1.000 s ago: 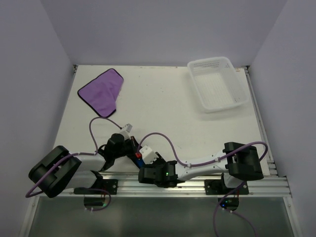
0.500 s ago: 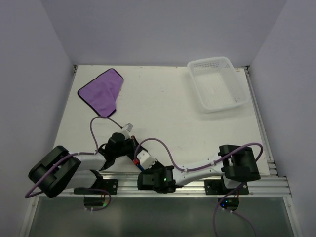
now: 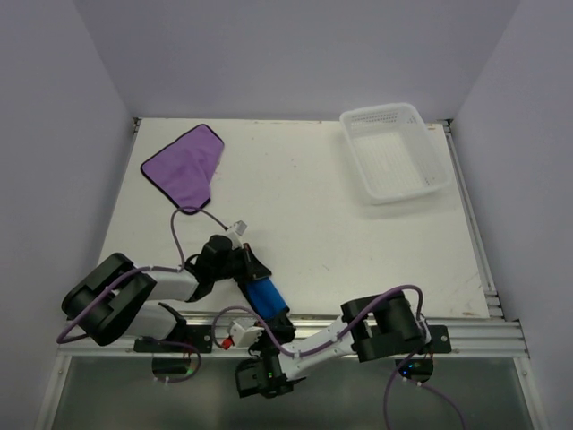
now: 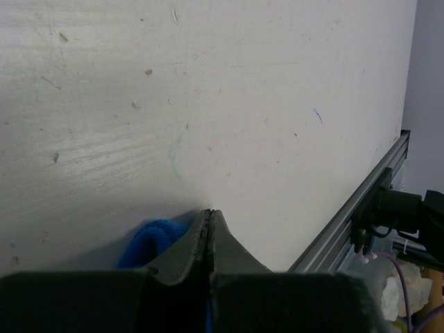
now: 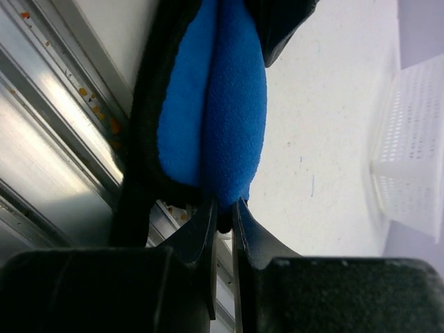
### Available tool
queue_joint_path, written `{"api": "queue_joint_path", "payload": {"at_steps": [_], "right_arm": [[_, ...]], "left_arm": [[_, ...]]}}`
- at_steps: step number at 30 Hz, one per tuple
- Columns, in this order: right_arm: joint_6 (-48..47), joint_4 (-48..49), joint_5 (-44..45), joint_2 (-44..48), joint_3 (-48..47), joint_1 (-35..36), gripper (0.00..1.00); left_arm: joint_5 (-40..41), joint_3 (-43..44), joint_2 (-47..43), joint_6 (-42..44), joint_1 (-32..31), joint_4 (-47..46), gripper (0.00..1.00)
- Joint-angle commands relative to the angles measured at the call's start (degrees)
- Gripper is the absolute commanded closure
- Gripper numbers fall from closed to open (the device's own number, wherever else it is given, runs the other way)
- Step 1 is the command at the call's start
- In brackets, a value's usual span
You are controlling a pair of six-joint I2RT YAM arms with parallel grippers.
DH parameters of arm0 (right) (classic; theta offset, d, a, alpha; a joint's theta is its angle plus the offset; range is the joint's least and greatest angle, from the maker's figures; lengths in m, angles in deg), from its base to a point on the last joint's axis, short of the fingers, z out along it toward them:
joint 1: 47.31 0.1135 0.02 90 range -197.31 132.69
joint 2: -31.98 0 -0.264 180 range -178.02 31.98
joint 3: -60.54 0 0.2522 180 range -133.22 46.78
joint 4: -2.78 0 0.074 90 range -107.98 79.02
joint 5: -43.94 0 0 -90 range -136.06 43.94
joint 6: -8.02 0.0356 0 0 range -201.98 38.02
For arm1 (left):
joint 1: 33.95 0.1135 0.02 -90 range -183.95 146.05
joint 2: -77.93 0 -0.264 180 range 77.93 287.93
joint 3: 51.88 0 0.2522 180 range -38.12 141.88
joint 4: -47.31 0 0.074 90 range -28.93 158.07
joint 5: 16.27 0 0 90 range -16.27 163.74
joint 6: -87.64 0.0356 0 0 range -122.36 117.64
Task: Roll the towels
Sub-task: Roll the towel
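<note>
The blue towel (image 3: 265,294) was held stretched at the near edge of the table (image 3: 358,242), its long axis running from the left gripper (image 4: 209,216) to the right gripper (image 5: 223,210), both clamped on it.

Blue towel (image 3: 265,296) drawn into a long fold at near edge — purple towel (image 3: 183,167) flat, far left.

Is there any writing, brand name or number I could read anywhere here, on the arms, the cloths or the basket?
No text can be read in any view.
The blue towel, purple towel, white basket and table carry no print.
The left arm and right arm show no legible marking; anything there is too small to tell.
</note>
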Motion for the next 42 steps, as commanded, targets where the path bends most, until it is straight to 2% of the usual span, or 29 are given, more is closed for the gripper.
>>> {"api": "queue_joint_path", "payload": {"at_steps": [1, 5, 9, 14, 18, 19, 23, 36, 40, 42], "right_arm": [[0.1, -8.5, 4.2, -3.4, -4.0, 2.7, 1.00], [-0.9, -13.9, 5.5, -8.9, -9.2, 4.2, 1.00], [-5.4, -14.1, 4.7, -12.1, -12.0, 5.5, 1.00], [-6.7, -13.9, 3.3, -13.0, -13.0, 5.6, 1.00], [-7.1, -12.2, 1.2, -12.5, -12.4, 5.7, 0.93], [-7.2, -11.7, 0.5, -12.2, -12.1, 5.6, 0.88], [-8.3, -7.8, -1.9, -10.2, -11.0, 5.6, 0.77], [-2.7, 2.4, -9.9, -1.0, -2.0, 4.7, 0.67], [-1.8, 6.5, -11.4, 6.1, 2.8, 4.5, 0.65], [-1.4, 9.3, -14.0, 12.7, 5.5, 3.8, 0.64]], "left_arm": [[2.9, 0.8, 2.0, 1.0, 0.2, 1.2, 1.00], [2.8, 0.8, 2.1, 0.7, 0.2, 0.8, 1.00], [3.1, 0.3, 1.9, 0.7, 0.2, 0.4, 1.00], [2.7, -1.1, 2.2, 0.1, 0.2, -1.0, 1.00], [2.5, -2.3, 2.9, -0.4, 0.2, -2.1, 1.00], [2.5, -2.8, 3.1, -0.4, 0.2, -2.8, 1.00], [3.1, -3.9, 4.6, -0.7, 0.2, -4.2, 1.00], [3.7, -4.2, 4.9, -0.7, 0.2, -4.2, 1.00], [5.1, -4.9, 4.1, -0.2, 0.2, -4.3, 1.00], [5.7, -4.9, 3.7, 0.1, 0.2, -4.2, 1.00]]}}
